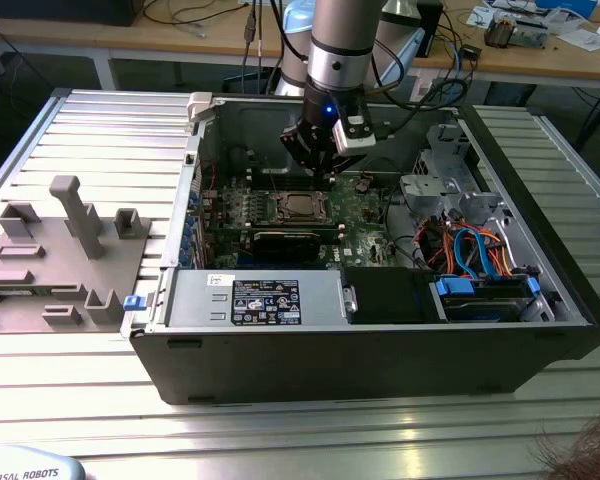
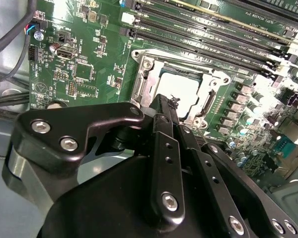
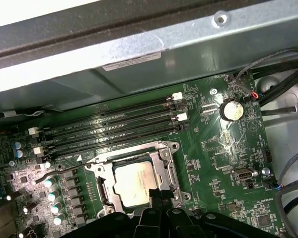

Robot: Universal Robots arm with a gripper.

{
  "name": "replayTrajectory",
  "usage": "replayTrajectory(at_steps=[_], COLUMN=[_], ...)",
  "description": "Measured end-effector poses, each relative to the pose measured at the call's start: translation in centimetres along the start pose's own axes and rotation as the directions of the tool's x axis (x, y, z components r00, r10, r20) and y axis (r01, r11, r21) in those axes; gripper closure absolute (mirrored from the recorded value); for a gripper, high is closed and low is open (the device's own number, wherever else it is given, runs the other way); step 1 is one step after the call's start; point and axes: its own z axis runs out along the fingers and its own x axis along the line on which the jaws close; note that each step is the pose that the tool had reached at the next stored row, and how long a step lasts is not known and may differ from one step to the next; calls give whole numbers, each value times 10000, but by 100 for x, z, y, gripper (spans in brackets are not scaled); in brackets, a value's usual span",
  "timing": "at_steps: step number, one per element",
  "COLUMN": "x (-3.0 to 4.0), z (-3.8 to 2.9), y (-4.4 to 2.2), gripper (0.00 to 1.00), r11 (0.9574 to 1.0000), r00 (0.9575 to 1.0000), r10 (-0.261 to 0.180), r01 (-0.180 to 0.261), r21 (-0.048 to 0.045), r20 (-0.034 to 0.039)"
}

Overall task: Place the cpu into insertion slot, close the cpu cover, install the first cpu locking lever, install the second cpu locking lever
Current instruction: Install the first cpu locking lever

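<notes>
The computer case (image 1: 380, 350) lies open on the slatted table (image 1: 280, 430), with a grey parts fixture (image 1: 60, 250) beside it at the exterior view's left. The arm reaches down into the case, above the green motherboard (image 3: 223, 148).

The cpu (image 2: 181, 89) (image 3: 134, 183) is seated flat in the insertion slot (image 2: 139, 89), next to the long memory slots (image 3: 114, 129). Its dull silver top shows through the square window of the cpu cover (image 3: 165, 171). The cpu cover appears to lie flat around the cpu. The position of the locking levers cannot be told with certainty.

The end effector (image 2: 165, 106) (image 3: 156, 194) hangs just over the edge of the insertion slot. Its fingers (image 2: 164, 148) are drawn together to a narrow point, with nothing between them. In both wrist views the tips overlap the rim of the cpu cover; contact cannot be confirmed.
</notes>
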Motion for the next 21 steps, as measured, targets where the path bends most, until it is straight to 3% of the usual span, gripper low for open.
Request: replayTrajectory(at_steps=[21], x=[0], z=[0], y=[0], gripper=[89], r11=[9997], r00=[9997], r10=[-250], r01=[250], r21=[7], r20=[8])
